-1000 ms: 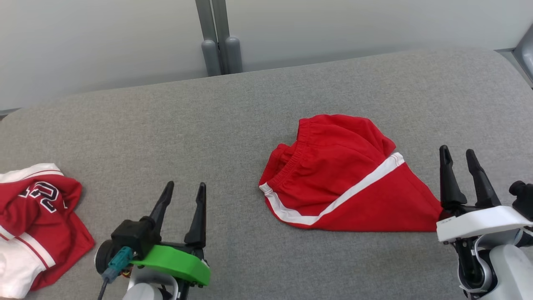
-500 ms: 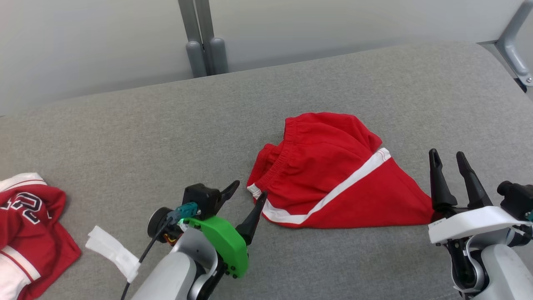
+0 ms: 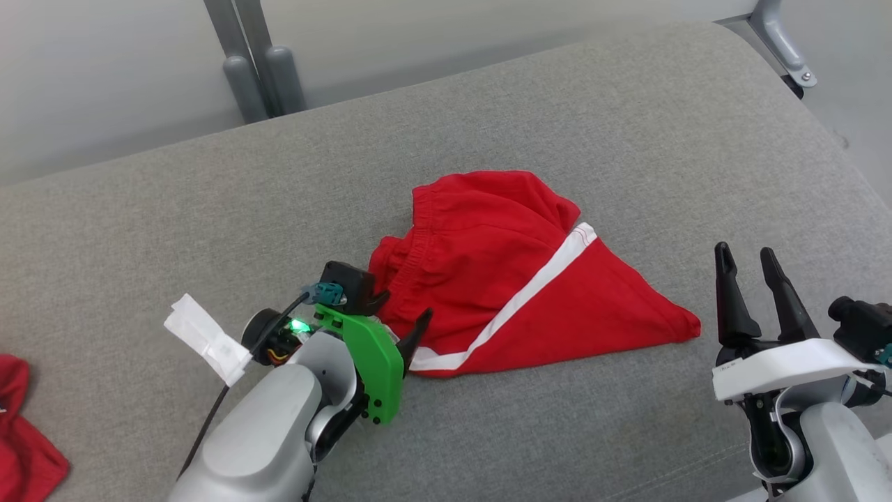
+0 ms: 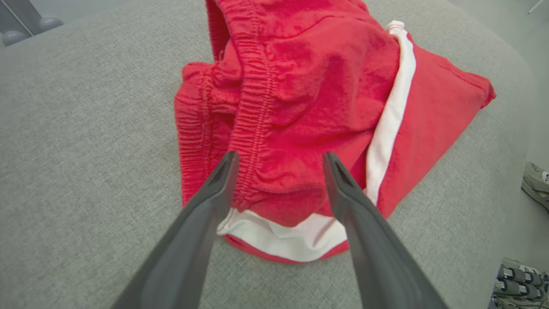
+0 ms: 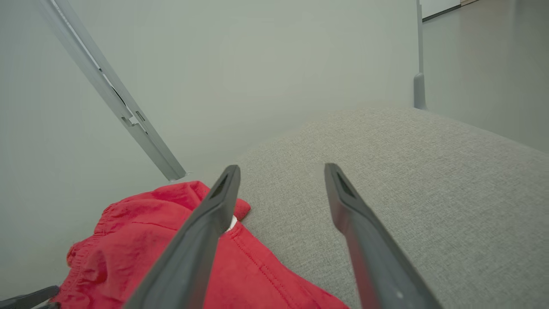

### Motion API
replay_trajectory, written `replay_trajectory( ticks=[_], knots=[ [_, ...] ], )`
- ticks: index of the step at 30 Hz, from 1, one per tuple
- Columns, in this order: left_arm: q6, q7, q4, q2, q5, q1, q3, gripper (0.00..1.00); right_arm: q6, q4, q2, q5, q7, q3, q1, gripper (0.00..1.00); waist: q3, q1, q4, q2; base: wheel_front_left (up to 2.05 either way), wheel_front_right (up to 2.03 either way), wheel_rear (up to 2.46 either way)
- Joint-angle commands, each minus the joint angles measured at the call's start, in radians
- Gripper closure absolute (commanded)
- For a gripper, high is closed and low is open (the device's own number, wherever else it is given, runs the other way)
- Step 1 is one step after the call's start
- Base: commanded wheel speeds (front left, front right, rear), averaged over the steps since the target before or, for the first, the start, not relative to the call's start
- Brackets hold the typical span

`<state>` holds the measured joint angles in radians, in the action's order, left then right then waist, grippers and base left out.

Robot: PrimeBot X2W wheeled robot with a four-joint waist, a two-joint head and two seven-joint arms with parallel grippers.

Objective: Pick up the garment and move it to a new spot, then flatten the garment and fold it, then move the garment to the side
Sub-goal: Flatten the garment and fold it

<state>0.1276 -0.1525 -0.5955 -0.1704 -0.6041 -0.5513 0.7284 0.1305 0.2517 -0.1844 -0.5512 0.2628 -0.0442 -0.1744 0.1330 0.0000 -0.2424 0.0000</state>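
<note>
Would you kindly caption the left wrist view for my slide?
Open left gripper poised at the waistband of crumpled red shorts on grey upholstery.

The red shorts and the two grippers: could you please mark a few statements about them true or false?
1. The left gripper is open, aimed at the waistband end of the red shorts. True.
2. The right gripper is shut on the shorts. False: it is open and holds nothing.
3. The shorts lie flat and folded on the grey cushion. False: they are bunched and creased.
4. A white stripe crosses the shorts. True.
</note>
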Motion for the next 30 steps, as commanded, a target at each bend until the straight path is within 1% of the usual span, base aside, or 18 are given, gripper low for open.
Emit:
replay_trajectory(
  ticks=[1,4,5,6,7,8,9,12,14,17,18,19,20,21,25,30],
  knots=[
    [0.004,0.009,-0.021,-0.009,-0.012,-0.026,0.008,0.00,0.000,0.002,0.003,-0.002,0.003,-0.001,-0.007,0.00,0.013,0.0000,-0.010,0.0000,0.00,0.00,0.00],
    [0.004,0.015,-0.071,-0.002,-0.055,-0.053,0.040,0.00,0.000,0.005,0.004,-0.003,0.003,-0.004,-0.015,0.00,0.018,0.0000,-0.002,0.0000,0.00,0.00,0.00],
    [0.004,0.019,-0.088,-0.001,-0.065,-0.063,0.049,0.14,0.000,0.007,0.003,-0.004,0.003,-0.006,-0.019,0.00,0.019,0.0000,0.002,0.0000,0.00,0.00,0.00],
    [0.004,0.023,-0.101,-0.002,-0.070,-0.072,0.057,0.32,0.000,0.008,0.003,-0.005,0.003,-0.006,-0.021,0.00,0.020,0.0000,0.007,0.0000,0.00,0.00,0.00],
    [0.004,0.034,-0.116,-0.003,-0.078,-0.084,0.063,0.33,0.000,0.009,0.003,-0.006,0.003,-0.008,-0.022,0.00,0.021,0.0000,0.012,0.0000,0.00,0.00,0.00],
    [0.004,0.048,-0.126,-0.001,-0.084,-0.094,0.065,0.21,0.000,0.009,0.004,-0.007,0.003,-0.009,-0.022,0.00,0.023,0.0000,0.016,0.0000,0.00,0.00,0.00],
    [0.004,0.064,-0.144,0.000,-0.087,-0.105,0.066,0.00,0.000,0.010,0.005,-0.008,0.003,-0.013,-0.024,0.00,0.024,0.0000,0.019,0.0000,0.00,0.00,0.00],
    [0.004,0.077,-0.183,0.012,-0.105,-0.120,0.084,0.00,0.000,0.013,0.005,-0.009,0.003,-0.023,-0.032,0.00,0.026,0.0000,0.026,0.0000,0.00,0.00,0.00],
    [0.004,0.053,-0.198,0.021,-0.130,-0.131,0.111,0.00,0.000,0.016,0.004,-0.010,0.003,-0.028,-0.035,0.00,0.029,0.0000,0.028,0.0000,0.00,0.00,0.00],
    [0.004,0.028,-0.195,0.012,-0.169,-0.147,0.161,0.00,0.000,0.016,0.002,-0.011,0.003,-0.032,-0.039,0.00,0.034,0.0000,0.029,0.0000,0.00,0.00,0.00],
    [0.004,0.034,-0.194,0.007,-0.181,-0.151,0.170,0.06,0.000,0.015,0.000,-0.011,0.003,-0.031,-0.040,0.00,0.035,0.0000,0.030,0.0000,0.00,0.00,0.00],
    [0.004,0.041,-0.195,0.003,-0.188,-0.154,0.181,0.48,0.000,0.015,-0.001,-0.011,0.003,-0.029,-0.039,0.00,0.036,0.0000,0.031,0.0000,0.00,0.00,0.00],
    [0.003,0.047,-0.196,0.002,-0.194,-0.156,0.189,0.67,0.000,0.015,-0.002,-0.012,0.003,-0.028,-0.038,0.00,0.037,0.0000,0.032,0.0000,0.00,0.00,0.00],
    [0.003,0.054,-0.199,0.001,-0.205,-0.160,0.198,1.00,0.000,0.016,-0.003,-0.011,0.003,-0.026,-0.036,0.00,0.038,0.0000,0.033,0.0000,0.00,0.00,0.00],
    [0.003,0.101,-0.213,-0.011,-0.244,-0.180,0.204,1.00,0.000,0.018,-0.002,-0.006,0.003,-0.021,-0.033,0.00,0.034,0.0000,0.042,0.0000,0.00,0.00,0.00],
    [0.003,0.151,-0.234,-0.030,-0.318,-0.178,0.172,1.00,0.000,0.017,-0.003,-0.001,0.003,-0.018,-0.024,0.00,0.024,0.0000,0.064,0.0000,0.00,0.00,0.00]
  ],
)
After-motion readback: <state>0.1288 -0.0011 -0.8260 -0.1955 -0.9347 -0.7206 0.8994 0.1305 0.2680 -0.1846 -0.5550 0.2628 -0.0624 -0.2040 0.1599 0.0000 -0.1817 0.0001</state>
